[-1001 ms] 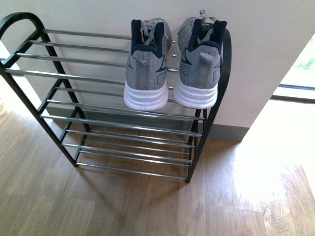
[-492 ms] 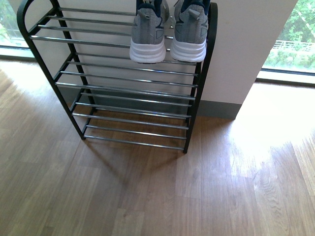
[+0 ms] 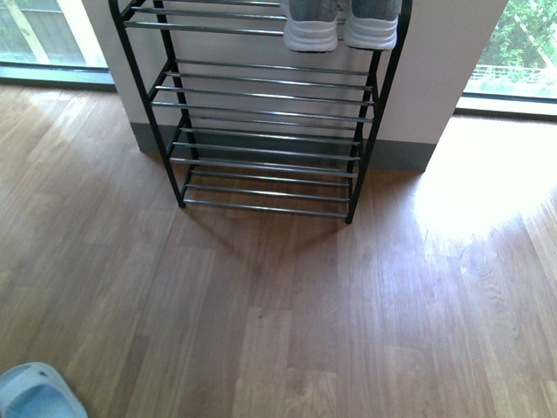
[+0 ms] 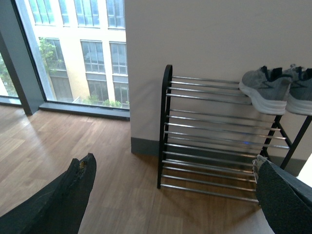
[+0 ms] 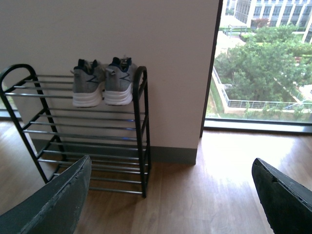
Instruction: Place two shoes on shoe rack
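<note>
2 grey knit sneakers [image 3: 341, 22], white soles: side by side on top tier of black metal shoe rack [image 3: 261, 209], heels toward robot. Left gripper [image 4: 171, 162], right gripper [image 5: 171, 163]: spread wide, empty. Pale blue rubber slide [image 3: 35, 394] on floor, front-left; left arm judged nearer.

Sneakers [image 5: 102, 83]: grey knit, white soles, navy lining. Shoe rack [image 4: 163, 136]: black frame, silver rods. Slide [image 3: 35, 396]: pale blue. Floor [image 3: 287, 313]: brown woodgrain

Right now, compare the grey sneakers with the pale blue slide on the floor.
The grey sneakers sit on the shoe rack's top tier; the pale blue slide lies on the wood floor. The sneakers are grey knit with white soles; the slide is plain pale blue. Neither is held.
</note>
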Motion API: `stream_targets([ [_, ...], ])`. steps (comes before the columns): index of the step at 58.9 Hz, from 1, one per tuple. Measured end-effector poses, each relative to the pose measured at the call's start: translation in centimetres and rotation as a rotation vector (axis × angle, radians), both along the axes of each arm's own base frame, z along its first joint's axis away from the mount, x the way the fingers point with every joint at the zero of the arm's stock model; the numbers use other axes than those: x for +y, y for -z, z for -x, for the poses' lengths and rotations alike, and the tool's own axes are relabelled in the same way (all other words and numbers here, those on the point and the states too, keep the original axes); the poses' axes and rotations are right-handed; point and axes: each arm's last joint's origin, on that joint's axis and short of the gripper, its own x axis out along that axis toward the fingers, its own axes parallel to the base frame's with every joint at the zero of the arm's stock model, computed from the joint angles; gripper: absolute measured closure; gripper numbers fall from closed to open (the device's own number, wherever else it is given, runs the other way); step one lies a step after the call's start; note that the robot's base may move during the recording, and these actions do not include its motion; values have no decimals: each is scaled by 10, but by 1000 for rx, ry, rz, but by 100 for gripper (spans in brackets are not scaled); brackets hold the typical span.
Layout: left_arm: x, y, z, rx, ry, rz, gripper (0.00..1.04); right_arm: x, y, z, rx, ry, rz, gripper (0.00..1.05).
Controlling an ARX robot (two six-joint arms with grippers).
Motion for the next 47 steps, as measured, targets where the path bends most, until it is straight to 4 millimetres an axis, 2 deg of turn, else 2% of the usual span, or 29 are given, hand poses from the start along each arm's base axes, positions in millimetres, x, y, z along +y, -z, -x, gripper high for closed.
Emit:
stream_targets([
  [47,0,0,0,-1,0,0,9,0,0,0,3,2,0,9],
])
